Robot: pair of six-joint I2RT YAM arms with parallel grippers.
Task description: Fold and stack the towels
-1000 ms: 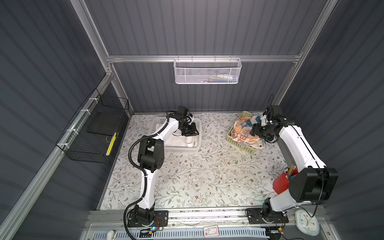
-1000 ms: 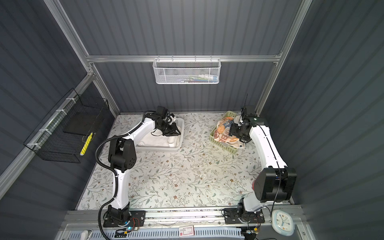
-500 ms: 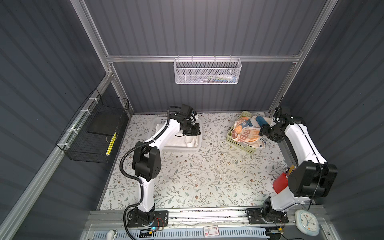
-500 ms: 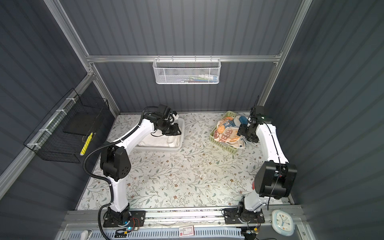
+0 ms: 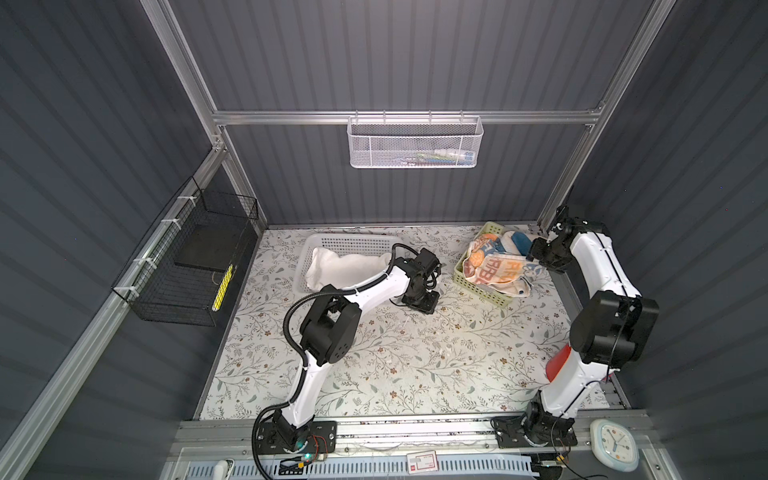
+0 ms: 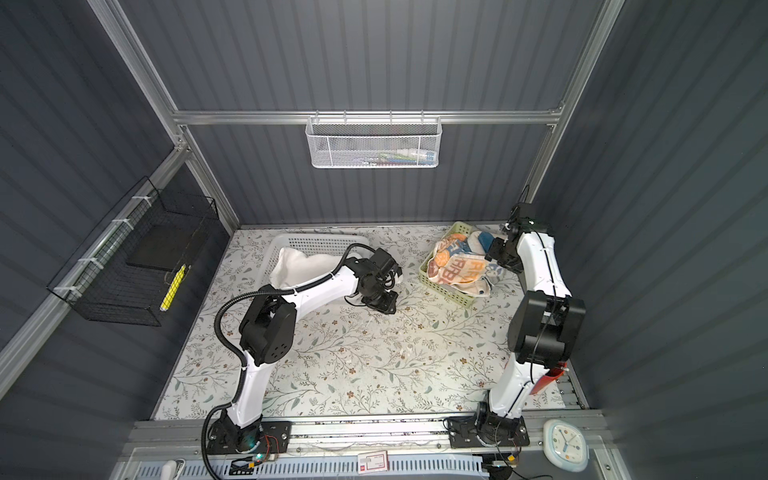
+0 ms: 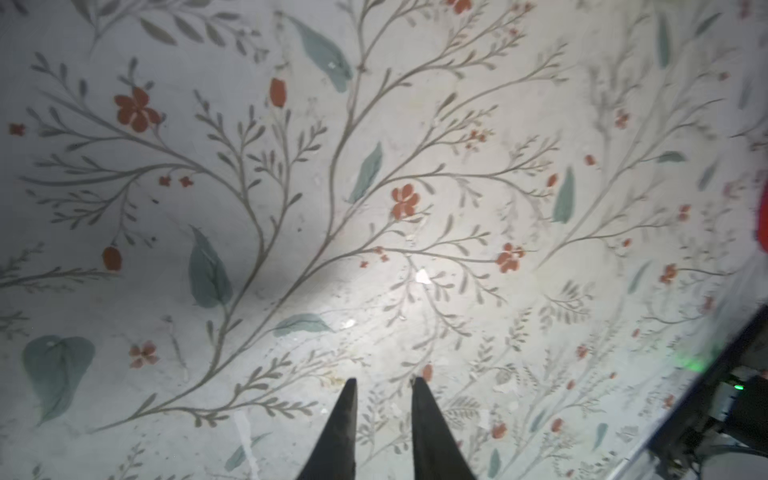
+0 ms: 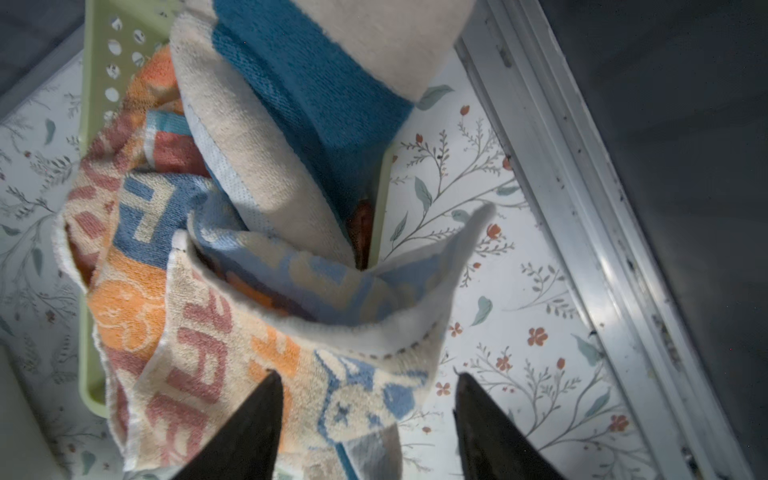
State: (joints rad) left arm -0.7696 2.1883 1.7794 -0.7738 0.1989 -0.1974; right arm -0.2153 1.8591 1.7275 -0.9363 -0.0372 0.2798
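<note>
A white towel (image 5: 349, 266) lies in the white basket (image 5: 345, 241) at the back left. In the green basket (image 5: 482, 291) at the back right, an orange-blue lettered towel (image 5: 494, 270) is crumpled under a cream and blue towel (image 5: 513, 241). The lettered towel (image 8: 187, 332) hangs over the green basket's (image 8: 89, 104) rim. My right gripper (image 8: 368, 376) is open, its jaws wide, with that hanging edge between them but not pinched. My left gripper (image 7: 384, 382) hovers over bare floral table covering (image 7: 374, 208), open by a narrow gap and holding nothing. In a top view, my left gripper (image 5: 424, 305) is between the two baskets.
A black wire basket (image 5: 195, 257) hangs on the left wall and a white mesh basket (image 5: 415, 141) on the rear rail. An aluminium frame rail (image 8: 582, 208) runs close beside my right gripper. A red object (image 5: 557, 365) stands by the right arm's base.
My left gripper left the white basket and came forward over the table. My right gripper drew back to the green basket's right side, and its jaws narrowed.
</note>
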